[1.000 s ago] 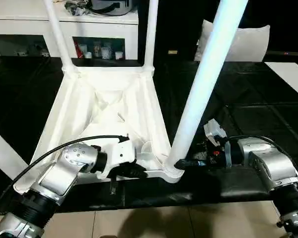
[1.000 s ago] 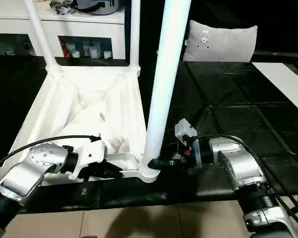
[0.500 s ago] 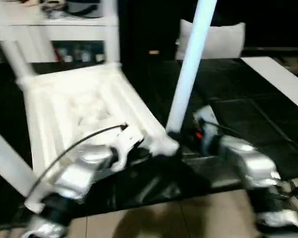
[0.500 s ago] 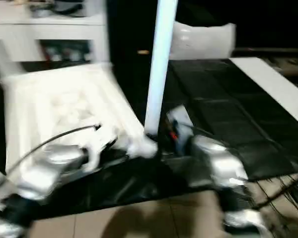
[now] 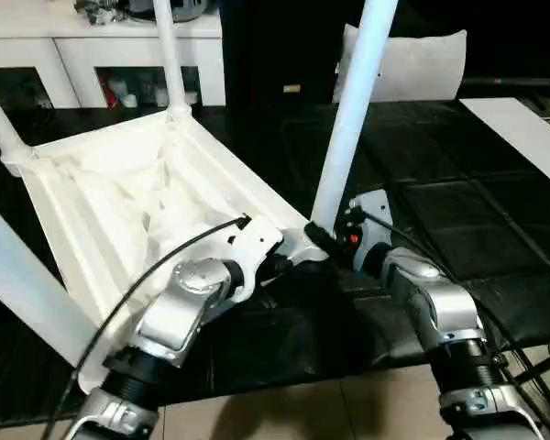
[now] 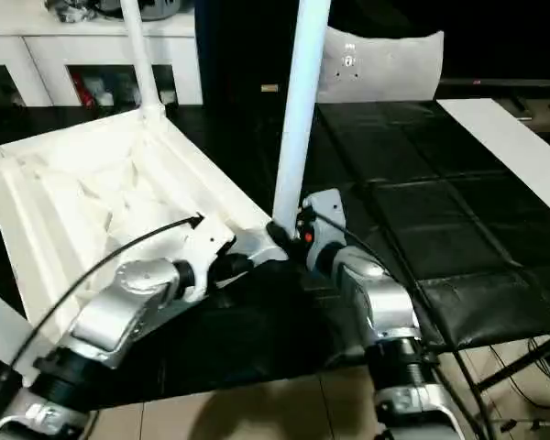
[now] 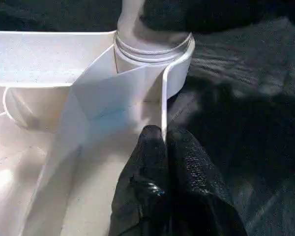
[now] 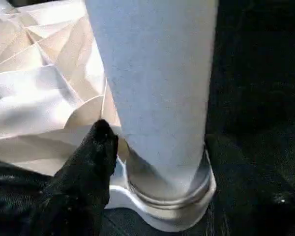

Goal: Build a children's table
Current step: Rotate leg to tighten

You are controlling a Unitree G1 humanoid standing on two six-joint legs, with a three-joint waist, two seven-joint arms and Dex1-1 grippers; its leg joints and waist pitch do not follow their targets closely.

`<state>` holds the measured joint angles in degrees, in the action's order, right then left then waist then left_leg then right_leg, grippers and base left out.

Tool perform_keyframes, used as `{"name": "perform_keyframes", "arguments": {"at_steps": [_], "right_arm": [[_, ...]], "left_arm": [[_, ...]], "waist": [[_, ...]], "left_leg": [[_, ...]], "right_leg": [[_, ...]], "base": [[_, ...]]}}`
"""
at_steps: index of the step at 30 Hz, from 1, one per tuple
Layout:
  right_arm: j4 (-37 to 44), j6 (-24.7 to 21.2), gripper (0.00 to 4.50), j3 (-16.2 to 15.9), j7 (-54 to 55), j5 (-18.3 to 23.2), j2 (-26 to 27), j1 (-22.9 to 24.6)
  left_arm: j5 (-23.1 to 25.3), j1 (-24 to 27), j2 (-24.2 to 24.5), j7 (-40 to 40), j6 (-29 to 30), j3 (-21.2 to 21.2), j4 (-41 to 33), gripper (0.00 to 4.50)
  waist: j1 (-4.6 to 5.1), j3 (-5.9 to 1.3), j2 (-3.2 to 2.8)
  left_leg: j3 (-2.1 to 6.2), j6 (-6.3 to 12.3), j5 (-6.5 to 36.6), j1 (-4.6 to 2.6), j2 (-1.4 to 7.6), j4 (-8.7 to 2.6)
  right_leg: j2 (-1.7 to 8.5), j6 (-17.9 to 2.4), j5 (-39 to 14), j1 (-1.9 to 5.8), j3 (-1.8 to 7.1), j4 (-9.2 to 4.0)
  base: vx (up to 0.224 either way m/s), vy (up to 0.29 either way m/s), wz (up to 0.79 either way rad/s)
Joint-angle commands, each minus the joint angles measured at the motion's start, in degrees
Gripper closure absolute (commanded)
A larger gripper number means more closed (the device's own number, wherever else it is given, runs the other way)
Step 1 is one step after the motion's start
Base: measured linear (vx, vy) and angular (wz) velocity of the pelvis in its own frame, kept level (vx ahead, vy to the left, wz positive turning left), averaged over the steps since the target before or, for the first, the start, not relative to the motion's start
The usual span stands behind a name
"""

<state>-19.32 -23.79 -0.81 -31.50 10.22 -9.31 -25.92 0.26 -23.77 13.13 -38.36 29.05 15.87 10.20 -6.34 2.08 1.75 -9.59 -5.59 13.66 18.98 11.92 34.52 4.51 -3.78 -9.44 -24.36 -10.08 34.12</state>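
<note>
From the head camera I see the children's table (image 5: 137, 192) lying upside down on the black mat (image 5: 458, 202), ribbed underside up, its top turned so one corner points near and right toward my grippers. The leg (image 5: 348, 119) at that near corner stands upright, its long axis rising out of the picture; two more legs stand at the far corners, and a fourth crosses the near left edge at a slant. My left wrist camera gives what the head view hides: the left gripper (image 7: 163, 142) has its black fingers pressed together on the thin rim of the tabletop, just beside the round corner socket (image 7: 155, 59) where the leg seats. My right wrist camera shows the right gripper (image 8: 96, 147) at the foot of that leg, one finger touching the socket's collar; it is partly open, not clenched. To the right the mat lies open toward a grey cushion (image 6: 380, 64) at the far side; a white cabinet (image 5: 101, 50) stands far left, and tiled floor (image 5: 284, 412) runs along the near edge.
</note>
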Motion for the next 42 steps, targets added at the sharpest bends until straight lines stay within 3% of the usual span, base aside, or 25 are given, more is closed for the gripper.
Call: {"name": "perform_keyframes", "arguments": {"at_steps": [1,2,4,7,9,10,15,16,21,29,34,35,36,37,38,42], "right_arm": [[-1.01,3.24,1.08,-0.73,-4.54,-0.38,-3.39,0.07],[-1.44,4.32,0.96,-1.01,-6.19,-0.61,-4.48,-0.05],[-2.55,7.31,0.74,-2.16,-12.3,-0.91,-8.22,-0.58],[-2.08,8.45,0.46,-3.61,-17.59,-0.81,-10.95,-0.49],[-1.77,9.96,0.46,-5.07,-21.58,-1.4,-13.39,-0.44],[-1.66,10.38,0.46,-5.31,-23.31,-1.12,-14.03,-0.4],[-2.1,12.03,0.46,-7.53,-36.55,2.56,-17.66,-0.84],[-2.68,12.55,0.72,-7.88,-37.97,2.65,-17.88,-1.19],[-4.27,11.14,1.11,-9.11,-44.66,4.56,-17.72,-2.49],[-6.48,10.53,1.8,-11.59,-49.47,4.98,-16.51,-3.65],[-7.35,10.38,2.18,-11.69,-50.79,4.93,-16.13,-4.26],[-7.54,10.42,2.28,-11.63,-50.99,4.9,-16.15,-4.35],[-7.81,10.43,2.36,-11.62,-51.27,4.92,-16.13,-4.5],[-7.89,10.45,2.41,-11.63,-51.34,4.92,-16.12,-4.54],[-8.03,10.28,2.44,-11.68,-51.73,5.02,-16.16,-4.61],[-6.23,8.77,2.49,-11.45,-52.12,5.74,-16.35,-3.47]], "left_arm": [[-0.68,-0.1,2.15,-3.3,-2.26,-0.1,-2.08,4.5],[-0.74,-0.12,3.0,-4.29,-2.49,0.04,-2.05,4.5],[-1.1,-0.3,5.88,-8.38,-4.12,1.04,-1.55,4.5],[-0.75,-0.41,8.09,-11.54,-6.65,2.41,-0.96,4.5],[-0.35,-0.51,10.1,-14.58,-8.97,3.76,-0.36,4.5],[-0.24,-0.49,10.77,-15.85,-10.28,4.27,-0.16,4.5],[0.32,-0.35,15.88,-25.3,-17.43,7.92,0.53,4.5],[0.38,-0.57,16.46,-26.41,-18.68,8.35,0.81,4.5],[0.86,-1.88,18.36,-31.25,-22.77,10.36,1.68,4.5],[0.1,-2.43,17.75,-32.98,-24.59,10.14,2.55,4.5],[-0.36,-2.51,17.28,-32.7,-24.69,9.78,3.31,4.5],[-0.47,-2.49,17.1,-32.6,-24.47,9.58,3.35,4.5],[-0.49,-2.44,17.08,-32.55,-24.36,9.33,3.38,4.5],[-0.48,-2.43,17.08,-32.56,-24.36,9.29,3.4,4.5],[-0.45,-2.43,17.06,-32.57,-24.29,9.23,3.39,4.5],[-1.54,-1.55,16.92,-32.19,-22.35,8.13,2.49,4.5]], "waist": [[-0.7,-3.7,-0.05],[-0.78,-3.67,-0.34],[-0.83,-3.67,-0.27],[-0.89,-3.7,-0.17],[-0.96,-3.68,-0.04],[-0.9,-3.58,0.34],[-2.07,-3.54,-0.01],[-2.21,-3.56,0.02],[-3.23,-3.47,0.03],[-3.39,-3.68,-0.02],[-3.38,-3.63,0.24],[-3.36,-3.64,0.62],[-3.42,-3.62,0.45],[-3.46,-3.6,0.4],[-3.37,-3.62,0.8],[-3.43,-3.67,0.74]], "left_leg": [[0.14,4.75,-0.06,1.11,0.87,-3.24],[0.17,4.53,0.49,1.02,0.87,-3.29],[0.31,4.22,1.59,0.95,1.04,-3.3],[0.45,4.6,1.17,0.96,1.16,-3.26],[0.44,4.77,1.17,0.9,1.22,-3.22],[0.31,4.94,1.51,0.95,1.16,-3.22],[0.31,5.63,1.96,0.5,1.58,-3.33],[0.34,5.46,1.94,0.54,1.57,-3.31],[0.32,4.51,3.21,0.26,1.83,-3.5],[0.33,3.58,2.27,0.59,1.78,-3.37],[0.28,3.49,2.16,0.59,1.61,-3.39],[0.21,3.43,2.15,0.57,1.59,-3.37],[0.22,3.4,2.22,0.56,1.57,-3.38],[0.19,3.39,2.33,0.61,1.53,-3.34],[0.21,3.37,2.16,0.63,1.58,-3.38],[0.26,3.35,1.54,0.68,1.62,-3.38]], "right_leg": [[4.55,1.04,-16.94,5.22,4.22,-4.75],[4.47,1.35,-17.56,5.2,4.13,-4.78],[4.41,1.86,-18.58,5.1,4.01,-5.01],[4.3,0.84,-16.5,5.15,4.11,-4.54],[4.32,0.39,-16.45,5.08,4.13,-4.41],[4.32,0.48,-17.25,5.09,4.17,-4.57],[4.47,0.16,-18.51,4.72,4.29,-4.58],[4.47,-0.03,-18.49,4.75,4.23,-4.53],[4.66,-0.92,-19.88,4.75,4.37,-4.57],[4.76,-0.63,-19.14,4.96,4.4,-4.37],[4.69,0.01,-19.96,4.92,4.34,-4.47],[4.73,0.26,-20.51,4.93,4.35,-4.54],[4.73,0.49,-21.13,4.88,4.32,-4.59],[4.76,0.84,-21.57,4.91,4.31,-4.75],[4.73,1.03,-21.5,4.93,4.32,-4.67],[4.73,1.05,-20.67,4.92,4.33,-4.43]], "base": [[0.0,0.0,0.0],[0.0,0.0,0.0],[0.0,0.0,0.0],[0.0,0.0,0.0],[0.0,0.0,0.0],[0.0,0.0,0.0],[0.0,0.0,0.0],[0.0,0.0,0.0],[0.0,0.0,0.0],[0.0,0.0,0.0],[0.0,0.0,0.0],[0.0,0.0,0.0],[0.0,0.0,0.0],[0.0,0.0,0.0],[0.0,0.0,0.0],[0.0,0.0,0.0]]}}
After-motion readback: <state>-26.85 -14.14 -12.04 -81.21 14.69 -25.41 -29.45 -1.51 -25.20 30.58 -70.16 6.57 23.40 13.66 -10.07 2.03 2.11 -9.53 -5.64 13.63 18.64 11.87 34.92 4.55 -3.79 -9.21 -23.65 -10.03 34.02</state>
